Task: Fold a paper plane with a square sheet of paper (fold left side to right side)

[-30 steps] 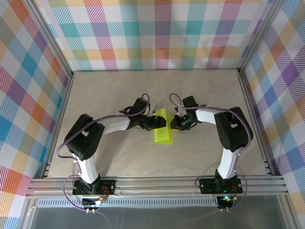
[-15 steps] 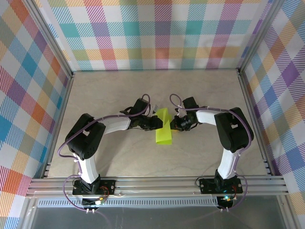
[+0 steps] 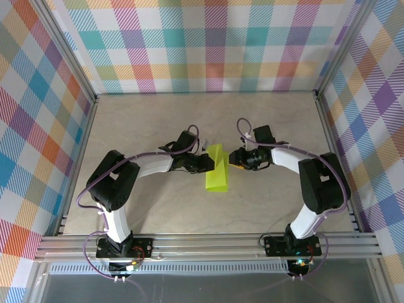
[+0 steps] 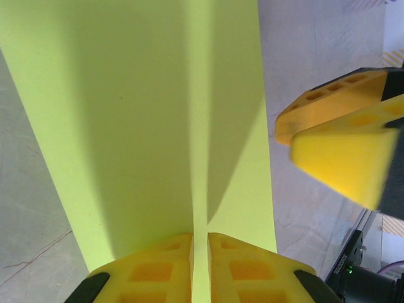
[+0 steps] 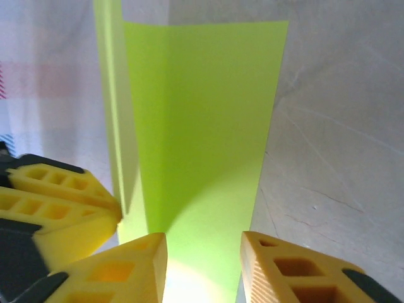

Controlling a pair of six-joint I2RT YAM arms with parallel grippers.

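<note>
Left gripper (image 4: 201, 245) pinches paper (image 4: 145, 126); right gripper (image 5: 203, 245) gapes

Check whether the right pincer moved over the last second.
Yes: the right pincer shifted slightly up, away from the tabletop.

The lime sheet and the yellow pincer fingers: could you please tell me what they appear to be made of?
Sheet: thin matte paper, judging by its sharp crease and glare-free shading. Left pincer fingers: probably moulded plastic, dull yellow, with recessed pockets.
</note>
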